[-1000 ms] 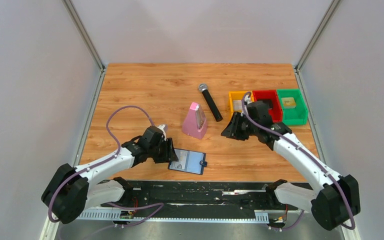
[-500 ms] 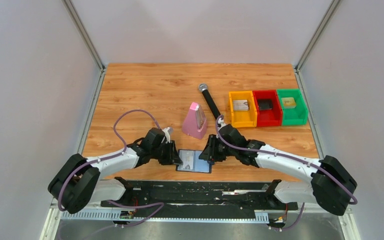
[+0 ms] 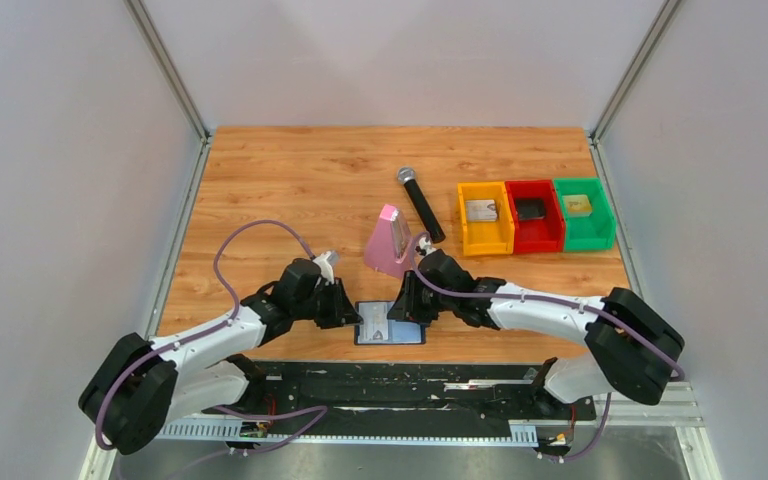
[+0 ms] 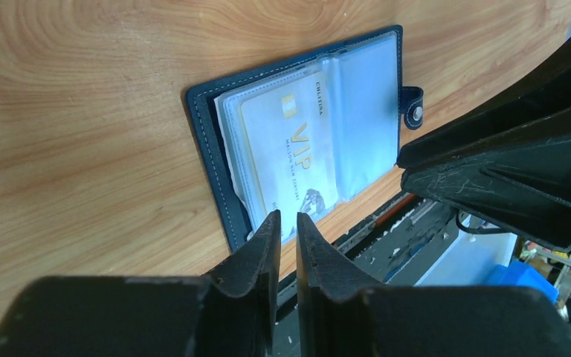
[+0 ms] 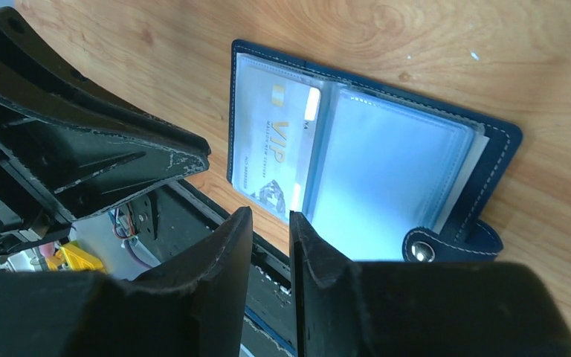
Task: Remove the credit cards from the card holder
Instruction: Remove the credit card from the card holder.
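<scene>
The navy card holder [image 3: 392, 324] lies open and flat on the wood by the table's front edge, its clear sleeves up and its snap tab [image 5: 452, 244] to the right. A pale credit card [image 4: 290, 160] with gold VIP lettering sits in the left sleeve; it also shows in the right wrist view [image 5: 271, 152]. My left gripper [image 4: 286, 217] hovers at the holder's near left edge, its jaws a narrow slit apart with nothing between them. My right gripper [image 5: 268, 216] hangs over the holder's near edge, slightly open and empty. The two grippers face each other closely.
A pink metronome [image 3: 392, 242] stands just behind the holder, with a black microphone [image 3: 420, 203] beyond it. Yellow [image 3: 485, 246], red [image 3: 535, 244] and green [image 3: 585, 243] bins line the right back. The black rail [image 3: 400, 375] runs right below the holder.
My right arm has swung from the bins down to the holder. The left jaws have narrowed. The holder has shifted slightly and now lies squarer to the table edge.
</scene>
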